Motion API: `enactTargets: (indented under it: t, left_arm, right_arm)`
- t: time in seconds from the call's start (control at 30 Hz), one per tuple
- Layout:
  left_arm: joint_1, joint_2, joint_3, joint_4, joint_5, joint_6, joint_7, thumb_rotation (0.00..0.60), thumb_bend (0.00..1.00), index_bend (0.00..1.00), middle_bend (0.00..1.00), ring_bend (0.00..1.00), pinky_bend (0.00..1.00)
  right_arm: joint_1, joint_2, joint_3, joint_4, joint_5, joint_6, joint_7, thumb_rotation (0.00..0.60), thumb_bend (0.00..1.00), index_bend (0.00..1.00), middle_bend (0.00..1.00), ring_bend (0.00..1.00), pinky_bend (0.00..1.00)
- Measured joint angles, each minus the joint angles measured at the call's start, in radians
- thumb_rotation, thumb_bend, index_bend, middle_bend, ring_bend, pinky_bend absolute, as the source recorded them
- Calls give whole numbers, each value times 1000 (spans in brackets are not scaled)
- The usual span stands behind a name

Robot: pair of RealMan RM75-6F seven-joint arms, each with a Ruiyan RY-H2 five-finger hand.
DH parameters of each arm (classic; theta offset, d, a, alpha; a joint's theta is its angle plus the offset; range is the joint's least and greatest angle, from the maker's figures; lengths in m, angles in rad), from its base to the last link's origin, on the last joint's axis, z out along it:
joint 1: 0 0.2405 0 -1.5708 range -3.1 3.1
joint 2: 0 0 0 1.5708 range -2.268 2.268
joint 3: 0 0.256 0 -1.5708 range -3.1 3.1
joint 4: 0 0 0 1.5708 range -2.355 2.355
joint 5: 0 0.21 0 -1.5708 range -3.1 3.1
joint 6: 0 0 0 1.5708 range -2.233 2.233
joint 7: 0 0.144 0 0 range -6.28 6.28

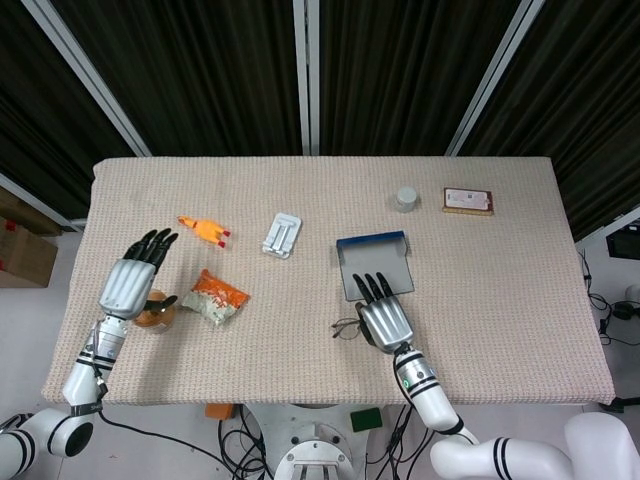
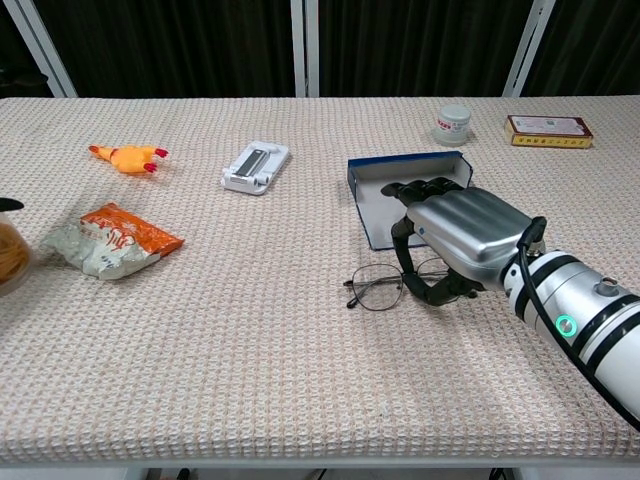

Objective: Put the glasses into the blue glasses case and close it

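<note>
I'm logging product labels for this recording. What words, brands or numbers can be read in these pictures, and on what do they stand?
None can be read.
Flat box at the far right: its pale label carries print, too small to read.
Orange snack bag: printed markings, too blurred to read.
Small jar: label unreadable.
Blue glasses case, white holder, rubber chicken: no text visible.

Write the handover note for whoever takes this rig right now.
Right hand: over the glasses, fingers curled around their right side; a firm grip cannot be confirmed.
Left hand: open, idle at the table's left, above a round orange-brown object.
Blue glasses case: open, empty, just beyond the glasses.
Done: nothing placed yet; the glasses lie on the cloth.
Left: secure the glasses, put them in the case, close it.
</note>
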Motion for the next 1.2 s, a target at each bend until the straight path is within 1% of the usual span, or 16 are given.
enactTargets:
  t: [0.2, 0.4, 0.57, 0.73, 0.97, 1.2]
  left_arm:
    - [2, 1, 2, 2, -2, -1, -1, 597, 40, 56, 35, 26, 196]
    - [5, 10, 0, -2, -4, 2, 2, 597, 41, 56, 35, 26, 196]
    - [6, 17, -3, -8, -10, 1, 7, 596, 41, 56, 35, 27, 196]
    - [5, 17, -5, -5, -19, -6, 8, 596, 40, 56, 35, 26, 196]
    - [1, 18, -8, 3, -24, -15, 4, 596, 40, 55, 35, 26, 196]
    - [-3, 13, -8, 14, -27, -25, -3, 597, 40, 56, 35, 27, 196]
  right_arm:
    - [5, 7, 13, 2, 0, -1, 10, 600, 490, 712, 65, 0, 0]
    - [35, 21, 60, 26, 12, -24, 26, 600, 490, 712, 65, 0, 0]
    - [77, 17, 100, 79, 48, -71, 30, 600, 490, 713, 48, 0, 0]
    - [119, 0, 130, 146, 72, -104, 31, 600, 489, 710, 1, 0, 0]
    - [188, -23, 185, 251, 108, -154, 54, 600, 487, 710, 0, 0, 0]
    - [243, -46, 208, 333, 129, -189, 65, 600, 487, 710, 0, 0, 0]
